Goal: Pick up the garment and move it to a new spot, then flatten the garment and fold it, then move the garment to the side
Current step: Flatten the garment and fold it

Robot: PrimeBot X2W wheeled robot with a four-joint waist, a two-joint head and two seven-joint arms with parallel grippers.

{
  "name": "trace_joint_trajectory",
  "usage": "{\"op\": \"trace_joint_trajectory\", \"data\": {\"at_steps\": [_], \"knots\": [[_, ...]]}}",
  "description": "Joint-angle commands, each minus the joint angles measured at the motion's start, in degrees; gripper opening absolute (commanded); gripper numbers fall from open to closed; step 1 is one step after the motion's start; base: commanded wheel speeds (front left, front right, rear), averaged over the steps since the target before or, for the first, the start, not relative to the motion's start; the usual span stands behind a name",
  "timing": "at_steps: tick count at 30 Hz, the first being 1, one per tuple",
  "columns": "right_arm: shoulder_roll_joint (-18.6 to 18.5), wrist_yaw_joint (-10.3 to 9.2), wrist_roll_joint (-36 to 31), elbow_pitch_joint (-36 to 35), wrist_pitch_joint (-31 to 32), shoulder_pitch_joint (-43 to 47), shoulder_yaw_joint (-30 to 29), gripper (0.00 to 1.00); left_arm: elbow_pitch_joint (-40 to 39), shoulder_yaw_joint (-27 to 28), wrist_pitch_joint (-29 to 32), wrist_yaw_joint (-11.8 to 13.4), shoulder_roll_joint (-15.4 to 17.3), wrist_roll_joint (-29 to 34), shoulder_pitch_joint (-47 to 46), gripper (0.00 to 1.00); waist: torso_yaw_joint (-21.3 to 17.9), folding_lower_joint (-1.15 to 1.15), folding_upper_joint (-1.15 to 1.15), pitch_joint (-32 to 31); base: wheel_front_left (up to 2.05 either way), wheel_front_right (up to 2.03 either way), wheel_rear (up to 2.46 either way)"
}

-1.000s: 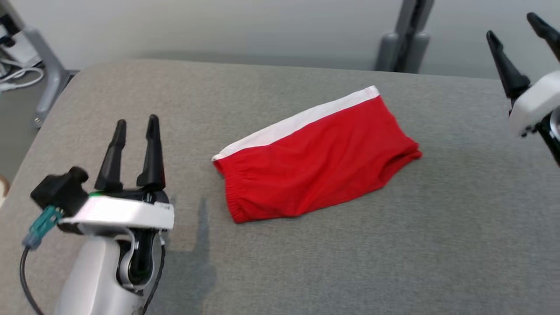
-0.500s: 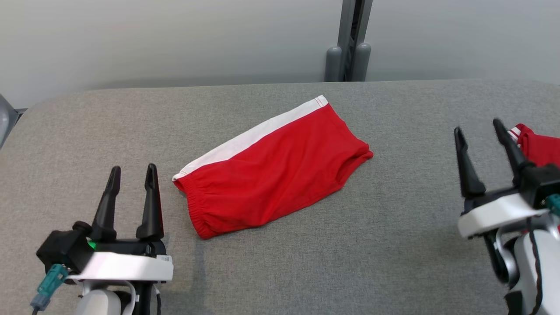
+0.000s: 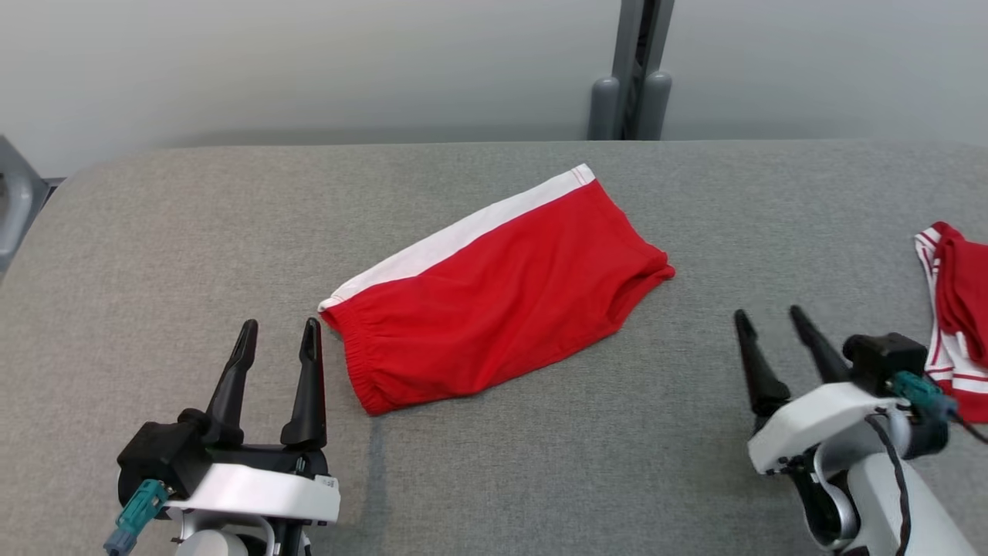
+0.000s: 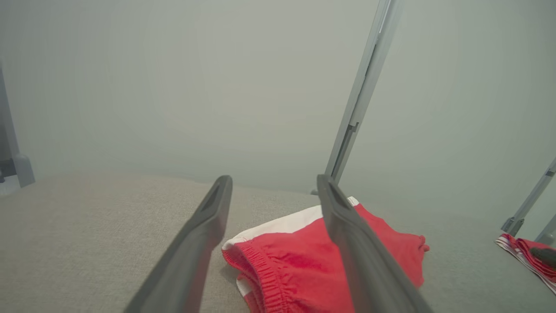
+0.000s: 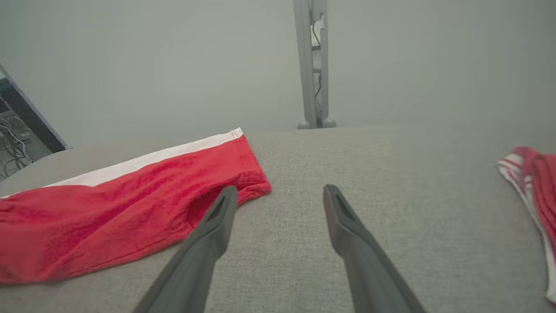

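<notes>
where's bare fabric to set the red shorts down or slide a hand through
Free: the grey surface left of the red shorts, beyond the left gripper; the stretch between shorts and striped garment; the near strip between both grippers. Crowded: right edge, around the right gripper.

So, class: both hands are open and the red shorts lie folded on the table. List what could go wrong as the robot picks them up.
1. The red shorts lie doubled over; the left hand, open beside their elastic edge, may pinch just the top layer, so the fold falls open.
2. A red-and-white striped garment lies close to the open right hand; that arm could snag it or go for the wrong cloth.
</notes>
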Motion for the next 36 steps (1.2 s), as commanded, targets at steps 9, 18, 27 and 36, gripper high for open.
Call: {"op": "trace_joint_trajectory", "data": {"at_steps": [9, 18, 27, 36], "knots": [[1.4, 0.00, 28.7, 8.1, 17.6, -6.8, -0.1, 1.00, 0.4, -0.7, -0.1, 0.6, 0.2, 0.4, -1.9, 1.00, 6.1, 0.00, 0.00, 1.8, 0.00, 0.00, 0.00], [1.8, 0.01, 35.9, 18.8, 24.7, -12.7, -5.6, 1.00, 0.8, -2.2, -0.1, 0.8, 0.2, 1.9, -1.0, 1.00, 12.2, 0.00, 0.00, 2.9, 0.00, 0.00, 0.00], [1.8, 0.01, 39.5, 24.7, 24.2, -17.7, -10.6, 1.00, 0.4, -4.8, -0.1, 1.4, 0.2, 2.3, -1.2, 1.00, 16.3, 0.00, 0.00, 3.9, 0.00, 0.00, 0.00], [1.5, 0.01, 41.9, 29.7, 22.6, -20.3, -13.9, 1.00, -0.3, -6.2, -0.1, 1.5, 0.2, 2.3, -1.6, 1.00, 18.5, 0.00, 0.00, 5.3, 0.00, 0.00, 0.00]]}}
